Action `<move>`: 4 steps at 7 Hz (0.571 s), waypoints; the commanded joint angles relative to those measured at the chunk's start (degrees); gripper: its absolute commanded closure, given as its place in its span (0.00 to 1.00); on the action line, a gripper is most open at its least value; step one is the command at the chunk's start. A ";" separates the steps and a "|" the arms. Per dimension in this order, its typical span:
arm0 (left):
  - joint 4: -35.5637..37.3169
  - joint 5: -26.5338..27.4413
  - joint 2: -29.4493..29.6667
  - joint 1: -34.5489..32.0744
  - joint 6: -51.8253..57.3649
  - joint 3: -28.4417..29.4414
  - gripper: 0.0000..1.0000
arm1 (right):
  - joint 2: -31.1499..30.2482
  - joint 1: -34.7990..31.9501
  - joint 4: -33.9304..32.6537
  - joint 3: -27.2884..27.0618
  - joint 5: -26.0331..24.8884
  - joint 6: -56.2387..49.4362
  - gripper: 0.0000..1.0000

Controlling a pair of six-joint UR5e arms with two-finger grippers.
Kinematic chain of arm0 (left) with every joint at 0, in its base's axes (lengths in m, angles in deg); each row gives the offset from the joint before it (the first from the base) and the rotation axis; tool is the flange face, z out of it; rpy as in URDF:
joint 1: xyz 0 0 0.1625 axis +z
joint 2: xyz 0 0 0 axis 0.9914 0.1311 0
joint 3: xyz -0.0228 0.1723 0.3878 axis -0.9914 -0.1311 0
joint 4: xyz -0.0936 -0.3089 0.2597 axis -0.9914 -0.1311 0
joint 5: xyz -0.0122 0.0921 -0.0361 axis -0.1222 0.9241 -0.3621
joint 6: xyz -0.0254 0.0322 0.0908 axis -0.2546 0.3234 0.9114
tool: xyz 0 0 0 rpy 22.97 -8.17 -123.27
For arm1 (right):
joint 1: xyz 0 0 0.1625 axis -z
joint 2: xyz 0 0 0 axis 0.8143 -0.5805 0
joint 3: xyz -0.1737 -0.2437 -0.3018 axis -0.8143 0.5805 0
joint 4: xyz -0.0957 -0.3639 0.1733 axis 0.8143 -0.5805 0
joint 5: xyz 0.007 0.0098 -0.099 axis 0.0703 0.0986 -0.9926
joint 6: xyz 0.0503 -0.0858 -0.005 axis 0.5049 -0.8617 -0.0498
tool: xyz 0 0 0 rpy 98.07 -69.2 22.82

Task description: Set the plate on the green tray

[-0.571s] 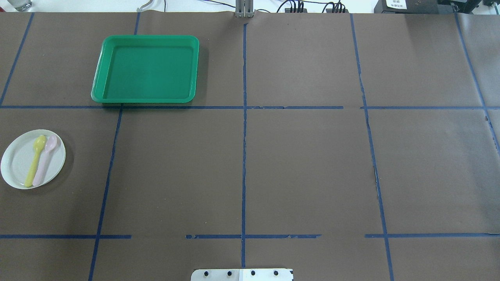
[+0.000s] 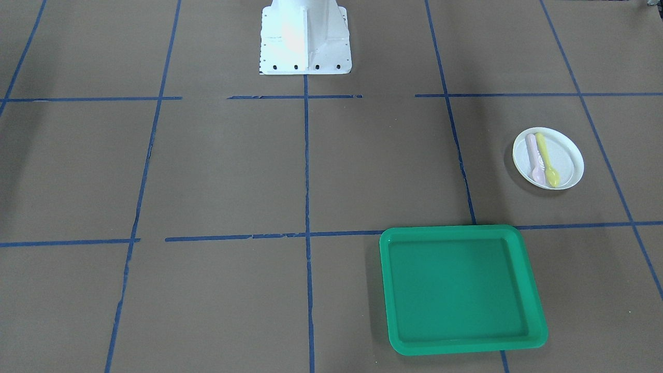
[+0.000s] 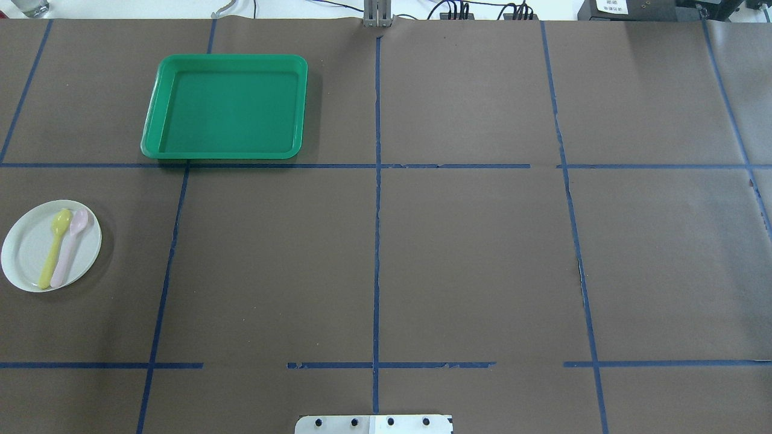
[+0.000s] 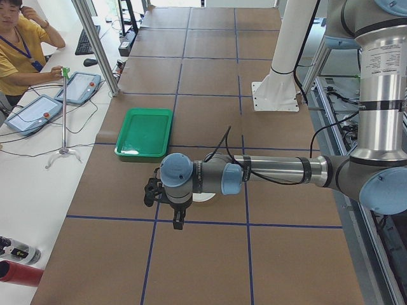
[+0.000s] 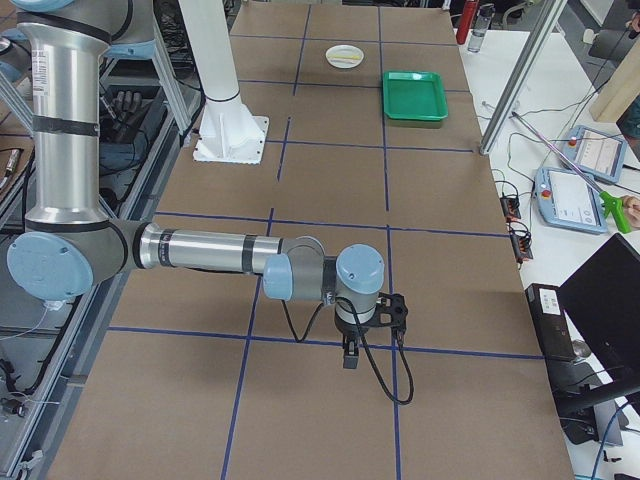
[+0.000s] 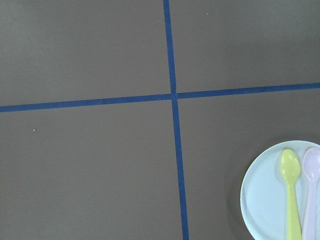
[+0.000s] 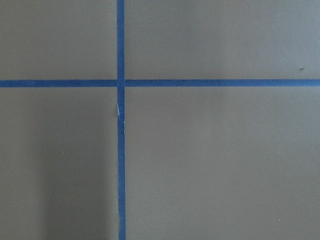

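Observation:
The white plate (image 3: 27, 256) lies flat at the table's left edge, with a yellow spoon (image 3: 56, 244) and a pale pink spoon (image 3: 69, 250) on it. It also shows in the front view (image 2: 567, 155) and the left wrist view (image 6: 262, 195). The green tray (image 3: 226, 58) sits empty farther out and to the right of the plate, also in the front view (image 2: 456, 230). My left gripper (image 4: 180, 219) hangs high above the table beside the plate. My right gripper (image 5: 350, 355) hangs over the far right of the table. For both I cannot tell open or shut.
The robot's white base (image 2: 305, 46) stands at the table's near middle edge. Blue tape lines cross the brown table cover. An operator (image 4: 19, 44), control tablets (image 4: 35, 114) and a metal post (image 4: 95, 44) are along the far side.

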 commanded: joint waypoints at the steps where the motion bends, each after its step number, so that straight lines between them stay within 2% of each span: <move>1: -3.85 -0.40 -2.36 0.37 -1.25 -0.40 0.00 | 0.00 0.00 0.00 0.05 0.00 -0.01 0.00; 2: -6.40 -0.32 -2.37 5.16 -11.01 -0.14 0.00 | 0.00 0.00 0.00 0.05 0.00 -0.01 0.00; 4: -22.16 0.21 -2.37 15.71 -33.58 2.21 0.00 | 0.00 0.00 0.00 0.05 0.00 -0.01 0.00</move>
